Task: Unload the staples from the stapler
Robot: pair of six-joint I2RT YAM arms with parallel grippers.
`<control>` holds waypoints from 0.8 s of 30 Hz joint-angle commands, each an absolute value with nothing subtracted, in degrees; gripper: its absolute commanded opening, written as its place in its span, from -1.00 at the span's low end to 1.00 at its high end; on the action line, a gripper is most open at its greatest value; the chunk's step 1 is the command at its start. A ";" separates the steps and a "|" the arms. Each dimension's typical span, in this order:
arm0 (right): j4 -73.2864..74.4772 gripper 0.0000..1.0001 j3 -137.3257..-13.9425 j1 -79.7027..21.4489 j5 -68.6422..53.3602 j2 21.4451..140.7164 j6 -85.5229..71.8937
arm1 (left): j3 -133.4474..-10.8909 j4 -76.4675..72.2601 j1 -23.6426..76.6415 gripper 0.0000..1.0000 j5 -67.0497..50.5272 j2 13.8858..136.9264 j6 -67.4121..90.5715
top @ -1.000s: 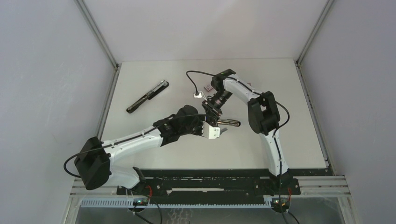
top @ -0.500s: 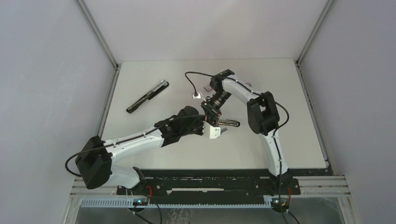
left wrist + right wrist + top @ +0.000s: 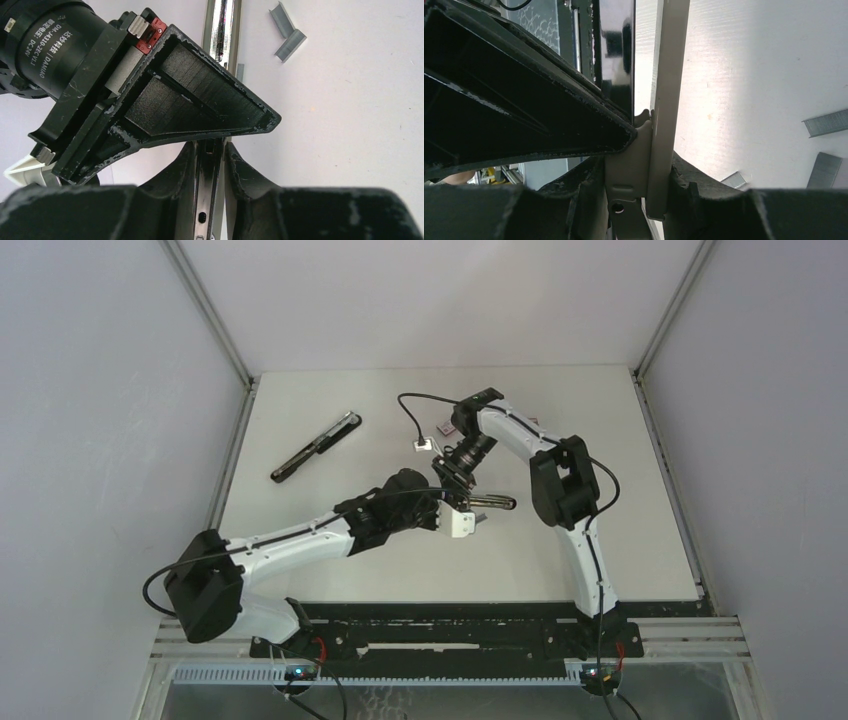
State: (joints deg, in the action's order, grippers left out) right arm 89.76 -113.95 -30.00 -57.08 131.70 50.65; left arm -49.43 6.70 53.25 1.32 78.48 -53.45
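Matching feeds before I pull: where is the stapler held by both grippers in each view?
Top external: stapler mid-table, sticking out rightward from where the arms meet.
Left wrist: stapler, a silver channel from top centre down to the bottom edge.
Right wrist: stapler, upright pale and black bars, centre.
Shared landmark: loose staples, top right in left wrist, right edge in right wrist; not discernible from above.

Staples on table beside stapler my left claw and right claw pinch; another object rear-left, well apart.
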 commanded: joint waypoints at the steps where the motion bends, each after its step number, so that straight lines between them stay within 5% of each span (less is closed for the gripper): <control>1: 91.29 -0.64 -115.22 -28.92 -63.76 128.77 51.51 | -47.10 2.04 53.83 -1.00 2.64 79.71 -50.65; 24: 91.50 0.22 -118.89 -22.78 -64.85 132.12 51.72 | -46.85 -0.79 48.25 -1.00 1.90 81.43 -44.61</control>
